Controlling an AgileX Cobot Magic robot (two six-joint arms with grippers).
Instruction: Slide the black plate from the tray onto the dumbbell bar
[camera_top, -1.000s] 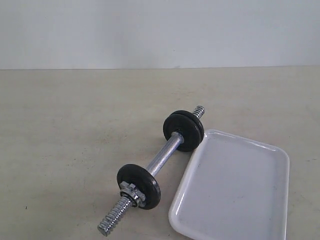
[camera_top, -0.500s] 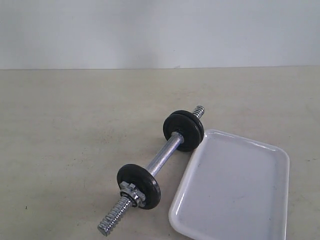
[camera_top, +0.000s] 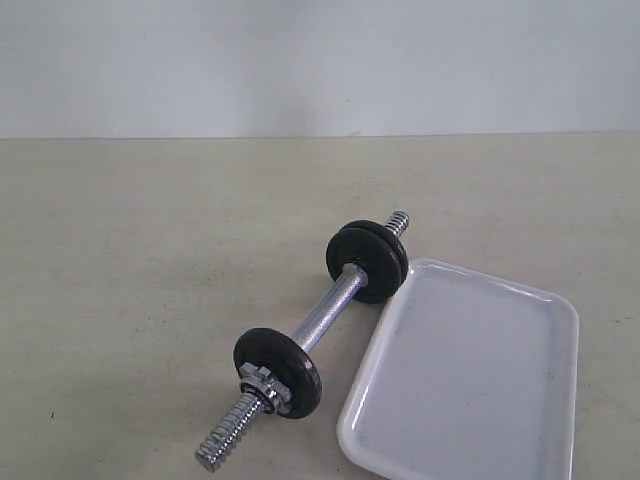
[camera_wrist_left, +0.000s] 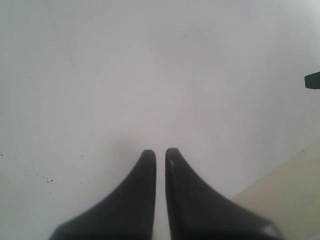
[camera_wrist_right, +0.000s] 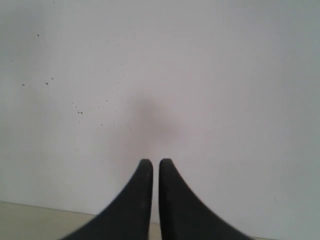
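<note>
The dumbbell bar (camera_top: 330, 310) lies diagonally on the beige table in the exterior view. One black plate (camera_top: 278, 372) sits near its close end behind a silver star nut (camera_top: 256, 380). Two more black plates (camera_top: 368, 260) stand together near the far end. The white tray (camera_top: 465, 375) lies right of the bar and holds nothing. Neither arm appears in the exterior view. My left gripper (camera_wrist_left: 160, 152) is shut, facing a pale wall with nothing between its fingers. My right gripper (camera_wrist_right: 152, 162) is likewise shut on nothing, facing the same kind of wall.
A white wall rises behind the table's far edge. A strip of beige table (camera_wrist_left: 285, 200) shows in a corner of the left wrist view, and a small dark object (camera_wrist_left: 312, 80) juts in at that view's edge.
</note>
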